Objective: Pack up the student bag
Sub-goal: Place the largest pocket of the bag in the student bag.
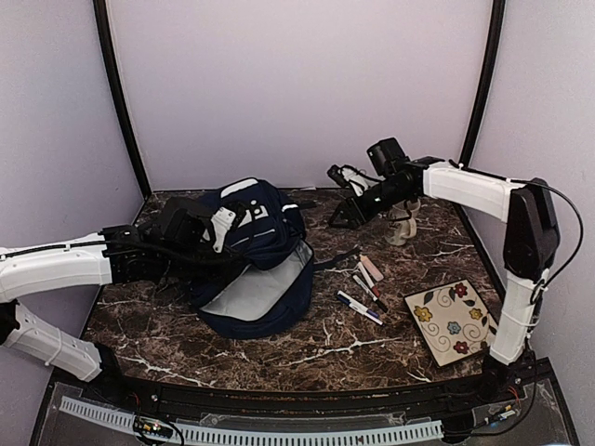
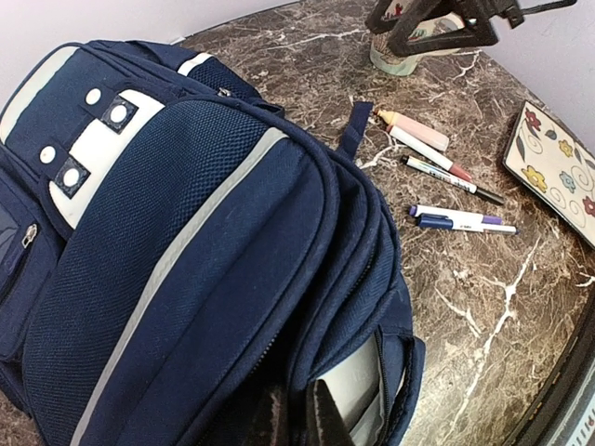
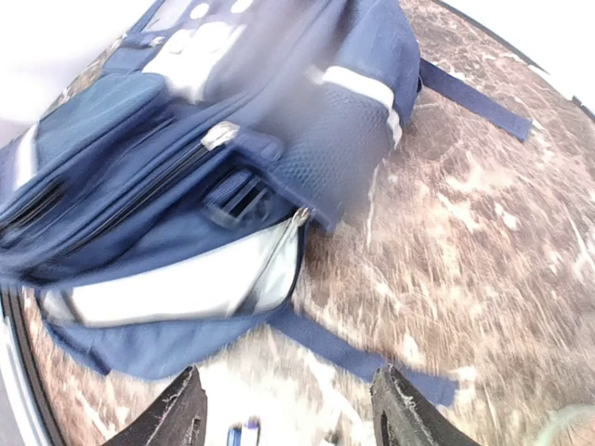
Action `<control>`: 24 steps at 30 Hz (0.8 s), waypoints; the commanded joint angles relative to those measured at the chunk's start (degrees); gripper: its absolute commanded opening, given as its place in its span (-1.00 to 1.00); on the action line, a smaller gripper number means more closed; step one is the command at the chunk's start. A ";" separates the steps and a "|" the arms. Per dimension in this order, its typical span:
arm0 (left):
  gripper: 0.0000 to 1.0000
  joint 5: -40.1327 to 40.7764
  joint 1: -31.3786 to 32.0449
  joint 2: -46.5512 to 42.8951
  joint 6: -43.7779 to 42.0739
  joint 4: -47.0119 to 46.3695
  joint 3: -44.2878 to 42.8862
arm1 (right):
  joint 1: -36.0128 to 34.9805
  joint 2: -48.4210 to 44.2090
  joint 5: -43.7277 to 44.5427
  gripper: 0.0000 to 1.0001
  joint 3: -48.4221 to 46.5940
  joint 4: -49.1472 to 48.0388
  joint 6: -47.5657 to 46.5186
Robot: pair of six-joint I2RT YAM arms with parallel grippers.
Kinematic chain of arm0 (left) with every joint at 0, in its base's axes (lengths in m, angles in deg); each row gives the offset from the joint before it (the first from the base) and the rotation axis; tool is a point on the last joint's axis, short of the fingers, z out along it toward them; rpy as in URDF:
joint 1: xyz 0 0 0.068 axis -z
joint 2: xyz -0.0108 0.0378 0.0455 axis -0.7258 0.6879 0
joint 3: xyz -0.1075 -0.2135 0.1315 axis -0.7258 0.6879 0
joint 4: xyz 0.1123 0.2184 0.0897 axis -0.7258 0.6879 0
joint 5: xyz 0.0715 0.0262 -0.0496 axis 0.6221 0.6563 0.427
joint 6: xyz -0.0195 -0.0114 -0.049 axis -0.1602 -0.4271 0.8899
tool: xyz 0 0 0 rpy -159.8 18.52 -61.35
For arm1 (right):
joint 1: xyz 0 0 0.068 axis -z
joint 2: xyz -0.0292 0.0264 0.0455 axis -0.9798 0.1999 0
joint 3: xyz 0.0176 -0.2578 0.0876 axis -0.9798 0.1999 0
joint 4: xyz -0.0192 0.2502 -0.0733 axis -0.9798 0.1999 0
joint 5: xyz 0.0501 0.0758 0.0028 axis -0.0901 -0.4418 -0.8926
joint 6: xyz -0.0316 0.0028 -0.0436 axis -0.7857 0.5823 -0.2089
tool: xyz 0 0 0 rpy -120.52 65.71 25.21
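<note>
Nearest the left wrist lens, the left gripper (image 2: 297,416) has its fingers almost together, pinching the navy rim of the student bag (image 2: 186,242) beside its grey lining. Overhead, the bag lies left of table centre, its mouth gaping toward 5 o'clock. Markers (image 1: 364,290) lie at its 3 o'clock and a flowered tile (image 1: 453,321) at 4 o'clock; the blurred right wrist view does not take in that tile. At the bag's 2 o'clock the right gripper (image 3: 288,409) hangs spread and empty.

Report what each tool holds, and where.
Right tool: open, nothing held. Left tool: appears to pinch the navy blue fabric backpack at its open compartment's rim.
</note>
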 commanded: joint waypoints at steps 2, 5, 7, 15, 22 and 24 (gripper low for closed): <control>-1.00 0.18 0.13 2.36 -1.00 -2.48 0.36 | 0.33 -8.30 -0.24 0.18 9.49 2.21 -6.20; -1.00 -0.33 0.06 4.77 -1.21 -3.20 0.03 | 0.33 -11.68 0.89 0.15 14.02 2.33 -7.91; -1.00 -0.98 0.09 6.66 -1.52 -3.59 -0.31 | 0.34 -14.06 0.99 0.14 16.89 1.81 -8.95; -0.64 -6.93 0.04 13.51 -3.20 -7.52 -0.27 | 0.32 -17.54 -2.02 0.13 22.08 -0.18 -10.39; 0.21 -10.54 0.13 7.54 -2.99 -1.72 -0.93 | 0.18 -16.46 -4.02 0.12 18.35 1.26 -10.85; 0.73 -8.92 0.13 2.33 -2.16 0.75 0.31 | 0.01 -16.03 -4.30 0.12 16.58 1.66 -11.12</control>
